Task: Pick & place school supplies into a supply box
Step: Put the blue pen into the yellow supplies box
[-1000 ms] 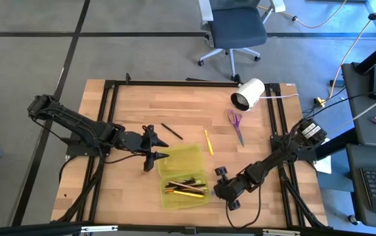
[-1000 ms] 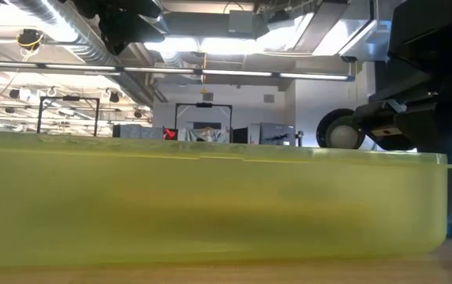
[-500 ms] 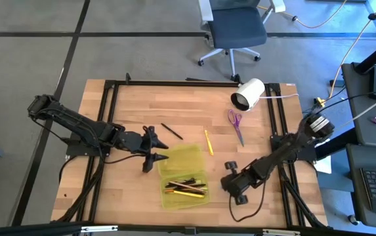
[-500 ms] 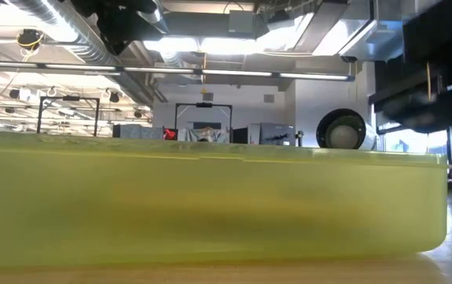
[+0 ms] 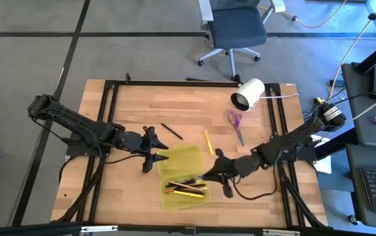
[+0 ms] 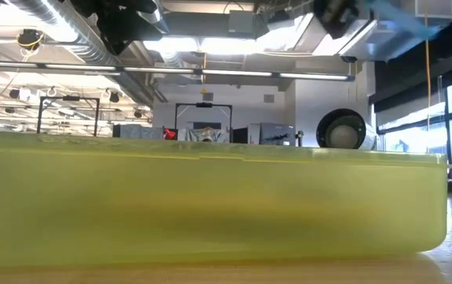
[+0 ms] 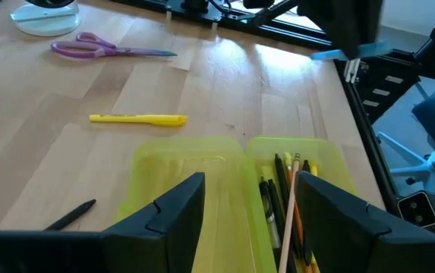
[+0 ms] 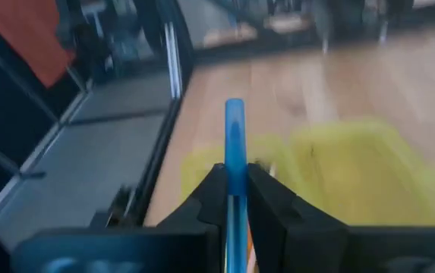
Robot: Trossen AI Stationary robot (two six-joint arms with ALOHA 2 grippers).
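Observation:
The supply box [image 5: 182, 172] lies open on the table, its lid [image 7: 183, 178] flat beside a tray [image 7: 297, 189] that holds several pens. A yellow pen [image 5: 208, 142], a black pen [image 5: 171, 131] and purple-handled scissors [image 5: 235, 124] lie on the wood beyond it. My left gripper [image 5: 156, 149] is open at the lid's left edge, both fingers above it, touching nothing that I can see. My right gripper [image 5: 215, 172] hovers by the tray's right side, shut on a blue pen [image 8: 234, 140]. My right gripper pinches the blue pen between its two fingers [image 8: 214, 191]. The pen's shaft [image 8: 234, 173] runs along the fingers and its free end [image 8: 234, 106] sticks out past their tips toward the box. It is lifted clear of the table, as the left wrist view shows [image 7: 337, 54].
A white cylinder [image 5: 248, 94] lies near the table's far right corner, with a cable leading off it. Black frame rails [image 5: 278, 124] run along the table's edges. Bare wood shows to the right of the box and toward the far edge. An office chair [image 5: 235, 29] stands beyond the table.
My right gripper, shut on the blue pen, has risen from low by the box's near right corner. It drew slightly toward the table's right edge, then swung left and a little farther back toward the tray. My left arm and the box have stayed still.

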